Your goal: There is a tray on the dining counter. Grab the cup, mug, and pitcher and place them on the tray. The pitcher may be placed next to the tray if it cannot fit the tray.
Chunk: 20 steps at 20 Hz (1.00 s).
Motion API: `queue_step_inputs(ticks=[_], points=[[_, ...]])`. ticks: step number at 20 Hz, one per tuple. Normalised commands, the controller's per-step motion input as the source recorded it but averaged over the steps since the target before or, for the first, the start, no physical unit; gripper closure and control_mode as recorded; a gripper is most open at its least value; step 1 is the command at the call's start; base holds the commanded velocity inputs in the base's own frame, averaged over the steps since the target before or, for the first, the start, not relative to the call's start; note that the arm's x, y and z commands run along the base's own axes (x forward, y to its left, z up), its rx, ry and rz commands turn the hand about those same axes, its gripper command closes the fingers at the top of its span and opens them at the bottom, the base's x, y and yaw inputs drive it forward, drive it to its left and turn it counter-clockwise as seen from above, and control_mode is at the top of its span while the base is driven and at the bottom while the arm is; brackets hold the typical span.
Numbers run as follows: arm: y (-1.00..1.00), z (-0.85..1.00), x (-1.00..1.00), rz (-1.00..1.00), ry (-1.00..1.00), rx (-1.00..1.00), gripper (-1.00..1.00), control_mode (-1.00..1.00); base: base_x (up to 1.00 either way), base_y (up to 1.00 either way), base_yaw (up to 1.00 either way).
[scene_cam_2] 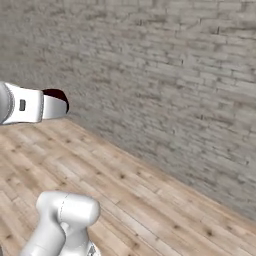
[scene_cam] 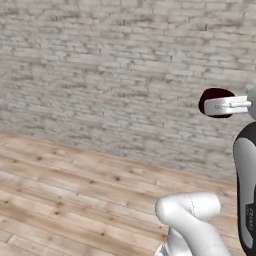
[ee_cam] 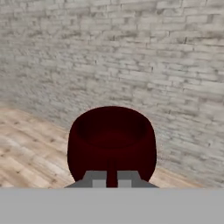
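The dark maroon mug (ee_cam: 111, 140) hangs in the air in front of a brick wall, with my gripper (ee_cam: 112, 178) shut on its handle. In the left base view the mug (scene_cam: 214, 96) sticks out to the left of the white gripper (scene_cam: 220, 105), high at the right edge. Seen from the right base camera, the mug (scene_cam_2: 56, 95) peeks out behind the gripper (scene_cam_2: 59, 107) at the left edge. The tray, dining counter, cup and pitcher are out of view.
A grey brick wall (scene_cam: 115, 85) fills the background ahead. Light wooden floor (scene_cam: 75, 200) spreads below it. My white arm (scene_cam: 190, 220) rises from the bottom of both base views.
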Motion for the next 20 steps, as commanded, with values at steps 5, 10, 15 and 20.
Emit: queue_step_inputs(ticks=[5, 10, 15, 20], points=[[0.00, 0.00, 0.00, 0.00, 0.00, 0.00, 1.00, 1.00, 1.00, 0.00, 0.64], [0.00, 0.00, 0.00, 0.00, 0.00, 0.00, 1.00, 1.00, 1.00, 0.00, 0.68], [0.00, 0.00, 0.00, 0.00, 0.00, 0.00, 1.00, 1.00, 1.00, 0.00, 0.71], [0.00, 0.00, 0.00, 0.00, 0.00, 0.00, 1.00, 1.00, 1.00, 0.00, 0.75]])
